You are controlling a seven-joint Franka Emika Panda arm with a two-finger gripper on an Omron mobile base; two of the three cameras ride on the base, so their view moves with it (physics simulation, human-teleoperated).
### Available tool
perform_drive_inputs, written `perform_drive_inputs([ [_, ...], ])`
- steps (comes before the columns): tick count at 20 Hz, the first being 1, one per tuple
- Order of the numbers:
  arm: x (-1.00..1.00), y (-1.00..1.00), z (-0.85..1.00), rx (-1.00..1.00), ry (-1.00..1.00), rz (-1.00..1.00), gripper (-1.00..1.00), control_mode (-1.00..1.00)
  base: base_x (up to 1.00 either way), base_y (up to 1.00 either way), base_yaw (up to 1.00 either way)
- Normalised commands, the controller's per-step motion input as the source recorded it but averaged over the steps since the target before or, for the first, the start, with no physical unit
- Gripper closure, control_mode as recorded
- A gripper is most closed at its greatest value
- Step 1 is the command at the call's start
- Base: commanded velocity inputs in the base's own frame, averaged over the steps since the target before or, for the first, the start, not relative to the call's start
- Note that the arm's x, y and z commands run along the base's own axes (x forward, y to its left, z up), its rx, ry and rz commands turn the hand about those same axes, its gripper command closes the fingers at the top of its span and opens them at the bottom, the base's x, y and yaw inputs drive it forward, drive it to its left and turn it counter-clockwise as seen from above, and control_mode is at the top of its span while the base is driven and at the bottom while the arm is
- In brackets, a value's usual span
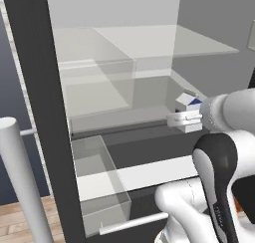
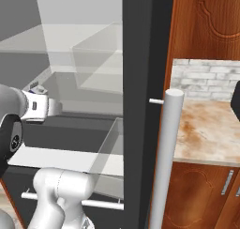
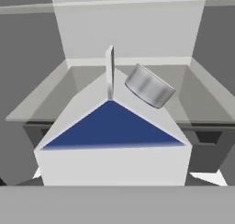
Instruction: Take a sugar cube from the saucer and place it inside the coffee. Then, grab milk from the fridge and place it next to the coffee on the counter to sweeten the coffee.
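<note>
Both base views look forward from behind into the open fridge (image 1: 124, 87); the hand view sits close above the milk (image 3: 112, 136).

A white gable-top milk (image 3: 112, 165) carton with a blue triangular panel and grey round cap (image 3: 149, 86) looms close, upright; behind it, the fridge (image 3: 128, 30) and its pale interior shelves.

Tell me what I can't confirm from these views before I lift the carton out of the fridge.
- Finger contact on the milk: hand view, carton fills the frame, fingertips don't show.
- Gripper opening: left base view, too small and pale against the carton.
- Milk's lower body: right base view, arm covers it.
- Mug and saucer: counter cut off by the right edge.
</note>
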Motion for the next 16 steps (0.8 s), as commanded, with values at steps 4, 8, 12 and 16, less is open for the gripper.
perform_drive_inputs([
  [4,-0.25,0.0,0.0,0.0,-0.01,0.0,1.0,1.0,-0.75,0.0,-0.18],
  [8,0.0,0.0,0.0,0.0,0.0,0.0,1.0,1.0,-1.0,0.0,-0.56],
  [12,0.0,0.0,0.0,0.0,0.0,0.0,1.0,1.0,-0.77,-0.03,-0.71],
  [16,0.0,0.0,0.0,0.0,0.0,0.0,1.0,1.0,-0.7,-0.07,-0.72],
])
